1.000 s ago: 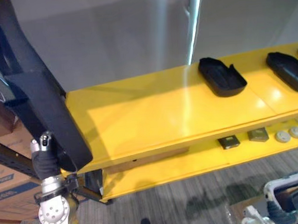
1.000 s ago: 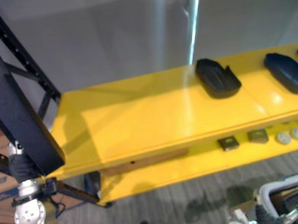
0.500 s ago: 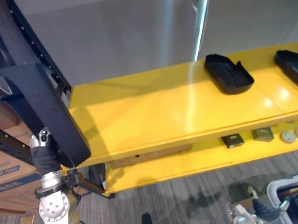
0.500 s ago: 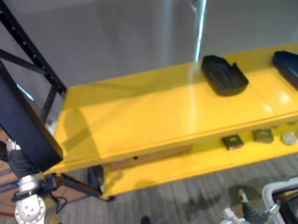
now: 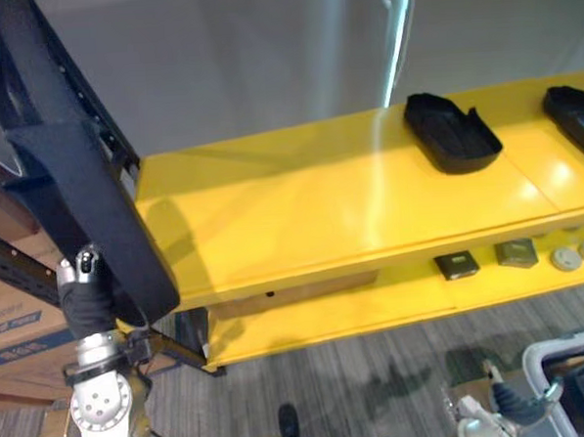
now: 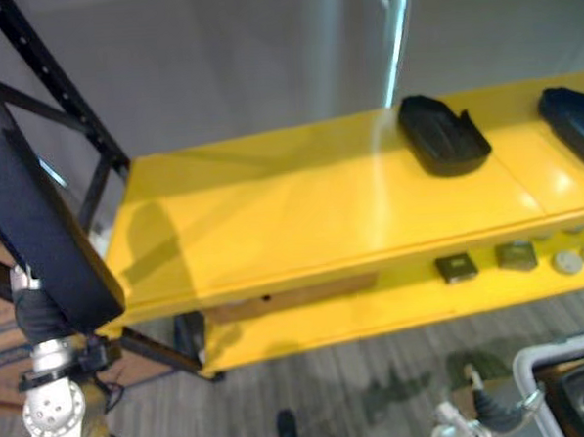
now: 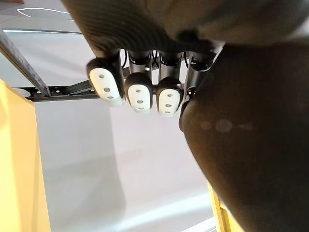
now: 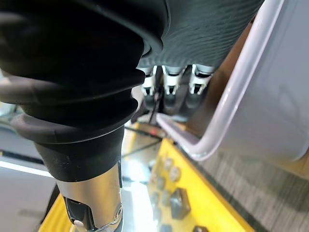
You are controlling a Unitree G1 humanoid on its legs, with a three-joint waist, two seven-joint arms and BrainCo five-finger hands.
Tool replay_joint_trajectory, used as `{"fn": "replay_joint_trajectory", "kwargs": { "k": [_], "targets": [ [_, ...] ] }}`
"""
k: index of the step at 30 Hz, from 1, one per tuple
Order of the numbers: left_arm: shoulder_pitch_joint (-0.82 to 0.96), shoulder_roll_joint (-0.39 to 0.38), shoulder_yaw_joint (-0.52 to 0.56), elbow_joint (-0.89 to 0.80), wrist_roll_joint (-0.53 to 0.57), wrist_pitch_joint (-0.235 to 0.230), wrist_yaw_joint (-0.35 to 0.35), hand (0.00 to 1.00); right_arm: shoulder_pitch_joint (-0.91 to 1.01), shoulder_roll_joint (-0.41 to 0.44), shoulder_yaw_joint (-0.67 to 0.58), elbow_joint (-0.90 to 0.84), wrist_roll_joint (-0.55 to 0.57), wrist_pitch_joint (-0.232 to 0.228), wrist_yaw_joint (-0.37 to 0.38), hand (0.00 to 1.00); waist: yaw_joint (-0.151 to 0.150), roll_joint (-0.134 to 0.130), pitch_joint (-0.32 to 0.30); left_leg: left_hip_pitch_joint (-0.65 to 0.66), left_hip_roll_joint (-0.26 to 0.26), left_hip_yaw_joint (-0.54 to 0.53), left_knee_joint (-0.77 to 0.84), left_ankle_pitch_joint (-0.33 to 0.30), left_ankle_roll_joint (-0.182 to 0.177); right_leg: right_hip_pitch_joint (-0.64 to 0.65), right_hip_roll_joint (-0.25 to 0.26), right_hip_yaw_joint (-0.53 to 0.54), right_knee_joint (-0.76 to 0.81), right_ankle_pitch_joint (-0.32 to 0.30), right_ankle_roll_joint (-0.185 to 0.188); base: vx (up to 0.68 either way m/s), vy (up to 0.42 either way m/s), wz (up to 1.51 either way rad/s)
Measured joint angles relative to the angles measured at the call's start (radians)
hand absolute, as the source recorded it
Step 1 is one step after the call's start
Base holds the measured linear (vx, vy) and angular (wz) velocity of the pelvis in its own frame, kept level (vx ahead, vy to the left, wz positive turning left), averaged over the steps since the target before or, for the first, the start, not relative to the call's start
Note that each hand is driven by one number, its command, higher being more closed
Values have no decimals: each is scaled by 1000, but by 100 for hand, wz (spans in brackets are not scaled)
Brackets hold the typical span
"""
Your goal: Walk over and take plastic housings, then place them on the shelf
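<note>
Upper board of the yellow shelf [image 5: 302, 218]: glossy, with a bare stretch across its left and middle. Two black plastic housings lie on it, open side up. One housing [image 5: 452, 132] is right of the middle; a second housing [image 5: 576, 120] sits at the right edge of the eye views, apart from the first.

Lower board [image 5: 327, 319]: yellow, carrying two dark square parts [image 5: 456, 265] and two pale round discs [image 5: 566, 258] in a row under the right half.

Left robot hand [image 5: 85, 293]: raised at the shelf's left end, fingers [image 7: 140, 96] curled round a long black housing [image 5: 85, 200], which stands steeply tilted above the hand and reaches the top of the view.

Right robot hand [image 6: 483, 404]: low at the right. Its fingers [image 8: 166, 82] are spread open at the rim of a white bin [image 6: 564, 361] (something dark lies inside; it cannot be identified).

Room: plain grey wall [image 5: 225, 56] behind the shelf, with a bright vertical streak of light [image 5: 400, 27]. The floor is grey striped carpet [image 5: 378, 371]. A black perforated rack upright [image 6: 55, 84] rises at the shelf's left end, and cardboard boxes [image 5: 13, 311] stand beyond it.
</note>
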Motion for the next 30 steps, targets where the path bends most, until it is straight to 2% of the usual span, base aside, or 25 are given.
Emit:
{"fn": "replay_joint_trajectory", "kwargs": {
  "k": [8,14,19,21,22,23,24,25,26,28,29,30],
  "targets": [
    [1,0,0,0,0,0,-1,100,0,-2,5,3,12,0,4,0,1,-4,2,0,1,1,0,0,0,0,1,0,0,1,0,0,0,0],
    [2,0,0,0,0,0,-6,100,0,-13,29,15,32,3,45,0,1,-4,2,1,1,2,0,0,0,1,1,1,-1,2,-1,0,0,0],
    [3,0,1,3,-1,1,-19,100,0,-17,43,20,33,3,112,0,2,-5,4,7,4,2,0,0,0,4,3,6,-2,3,-1,0,0,-4],
    [20,-4,1,12,-1,2,-12,100,-13,-31,80,22,33,9,164,0,11,-5,9,18,14,14,8,-5,-5,6,9,23,3,1,-4,7,-4,-18],
    [31,-6,1,16,-1,2,-7,100,-19,-35,90,24,33,14,182,0,13,-6,13,13,19,19,26,-12,-6,7,11,25,3,0,-6,8,-28,-17],
    [33,-13,0,27,-1,3,3,100,-40,-49,115,36,32,28,226,0,21,-7,51,-19,38,18,135,-57,-2,24,25,26,-2,-3,-21,-48,-52,-13],
    [32,-26,0,37,-1,3,8,100,-56,-76,153,41,28,41,267,0,29,7,90,-70,69,-4,277,-118,-6,38,43,27,-8,-6,-33,-111,-64,-11],
    [38,-42,0,50,-1,3,8,100,-64,-101,180,41,28,50,289,0,38,21,109,-102,84,-34,362,-145,-8,44,62,30,-8,-6,-41,-161,-72,-22],
    [51,-56,-1,74,-1,3,8,100,-71,-125,198,41,21,55,307,0,59,34,121,-122,93,-90,408,-158,-23,42,79,48,-9,-13,-54,-125,-63,-25],
    [78,-58,1,93,-1,2,15,100,-80,-153,200,41,10,55,316,0,69,50,121,-123,93,-130,397,-166,-35,37,87,50,-9,-18,-61,-62,-50,-10],
    [85,-58,1,93,-1,1,15,100,-81,-163,199,41,11,54,321,0,69,50,121,-119,91,-133,383,-173,-43,33,86,50,-9,-18,-61,-21,15,-6],
    [93,-57,4,92,-1,-1,14,100,-79,-185,197,37,12,53,331,0,83,52,119,-98,79,-115,345,-177,-43,29,71,53,-9,-18,-61,11,34,-17]
  ]
}}
